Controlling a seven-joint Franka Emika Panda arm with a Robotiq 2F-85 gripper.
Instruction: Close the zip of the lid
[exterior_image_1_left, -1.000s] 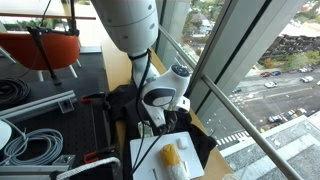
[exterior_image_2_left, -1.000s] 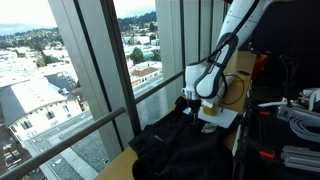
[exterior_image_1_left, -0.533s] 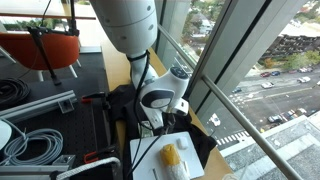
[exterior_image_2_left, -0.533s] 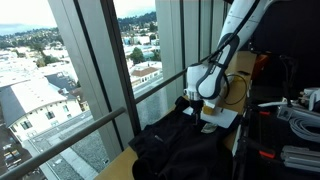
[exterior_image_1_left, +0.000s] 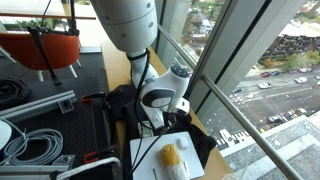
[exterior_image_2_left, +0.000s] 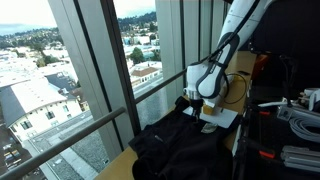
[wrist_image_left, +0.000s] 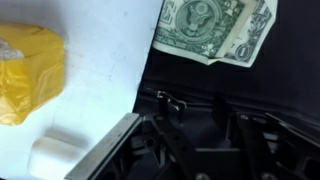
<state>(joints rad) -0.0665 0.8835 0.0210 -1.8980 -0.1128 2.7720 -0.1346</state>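
Observation:
The black fabric bag (exterior_image_1_left: 122, 106) (exterior_image_2_left: 180, 142) lies rumpled on the table by the window, and its lid (wrist_image_left: 230, 95) fills the right half of the wrist view. A small metal zip puller (wrist_image_left: 170, 100) lies on the lid beside the white board's (wrist_image_left: 100, 60) edge. My gripper (wrist_image_left: 205, 125) hangs low over the lid, just behind the puller, in both exterior views (exterior_image_1_left: 157, 120) (exterior_image_2_left: 196, 106). Its dark fingers, half open and closing, blend into the black fabric, so I cannot make out whether they touch the puller.
A yellow object (wrist_image_left: 25, 70) (exterior_image_1_left: 171, 155) and a small white roll (wrist_image_left: 55, 155) rest on the white board. A dollar bill (wrist_image_left: 215, 30) lies on the bag. Window glass and rails (exterior_image_2_left: 100, 80) run close alongside. Cables (exterior_image_1_left: 35, 145) and an orange chair (exterior_image_1_left: 40, 50) are further off.

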